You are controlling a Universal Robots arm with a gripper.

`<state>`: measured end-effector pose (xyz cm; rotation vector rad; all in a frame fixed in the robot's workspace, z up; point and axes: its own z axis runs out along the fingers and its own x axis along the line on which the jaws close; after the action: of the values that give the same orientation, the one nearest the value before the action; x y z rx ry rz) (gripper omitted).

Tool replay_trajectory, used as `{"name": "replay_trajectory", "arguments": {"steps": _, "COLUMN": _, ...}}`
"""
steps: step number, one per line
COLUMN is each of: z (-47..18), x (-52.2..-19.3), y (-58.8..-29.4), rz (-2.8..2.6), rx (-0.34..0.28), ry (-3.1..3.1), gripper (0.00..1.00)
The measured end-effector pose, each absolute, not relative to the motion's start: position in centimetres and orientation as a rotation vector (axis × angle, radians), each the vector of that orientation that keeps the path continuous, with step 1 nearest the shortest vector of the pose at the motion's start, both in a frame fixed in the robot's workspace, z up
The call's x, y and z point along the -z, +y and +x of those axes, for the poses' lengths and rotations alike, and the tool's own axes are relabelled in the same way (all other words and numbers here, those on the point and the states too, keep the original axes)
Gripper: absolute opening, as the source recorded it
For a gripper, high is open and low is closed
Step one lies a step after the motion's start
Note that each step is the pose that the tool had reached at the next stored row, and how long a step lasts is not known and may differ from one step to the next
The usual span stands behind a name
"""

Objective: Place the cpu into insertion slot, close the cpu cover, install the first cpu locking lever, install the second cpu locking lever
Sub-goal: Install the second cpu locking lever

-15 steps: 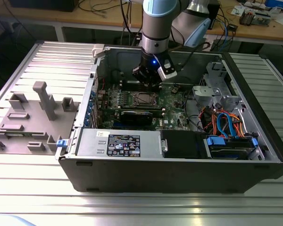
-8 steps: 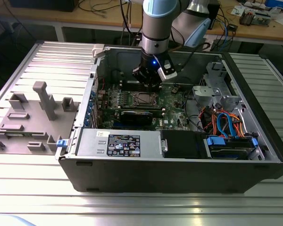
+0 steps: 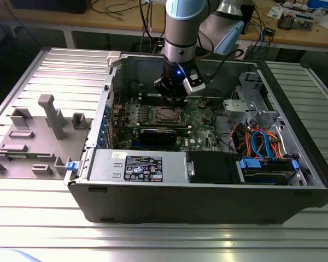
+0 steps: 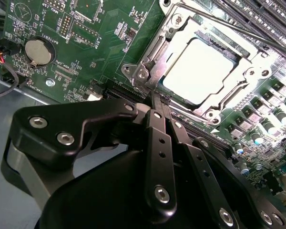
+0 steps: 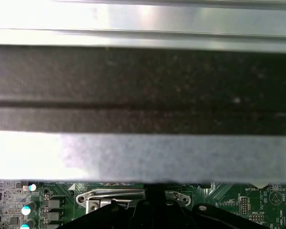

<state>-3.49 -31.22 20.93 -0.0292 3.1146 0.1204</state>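
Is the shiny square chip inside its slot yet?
Yes. The cpu sits in the insertion slot, with the cpu cover lying over its edges.

Pale silver cpu (image 4: 196, 70) seated flat in the insertion slot (image 4: 229, 62), grey metal cpu cover (image 4: 169, 50) closed over it, framing its top through central window

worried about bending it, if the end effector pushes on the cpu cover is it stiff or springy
The cpu cover looks like thin stamped metal framing a large window, so it probably flexes a little rather than staying rigid. It lies flat over the cpu, which likely supports it against downward pushes. Its thin rails seem easiest to bend.
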Motion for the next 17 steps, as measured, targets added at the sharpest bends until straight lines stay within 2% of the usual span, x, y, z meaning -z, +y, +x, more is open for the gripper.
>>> {"name": "replay_trajectory", "arguments": {"steps": 17, "z": -3.49, "x": -20.93, "y": -32.1, "rz": -0.029, "rx": -0.12, "ry": 3.115, "gripper": 0.11}}
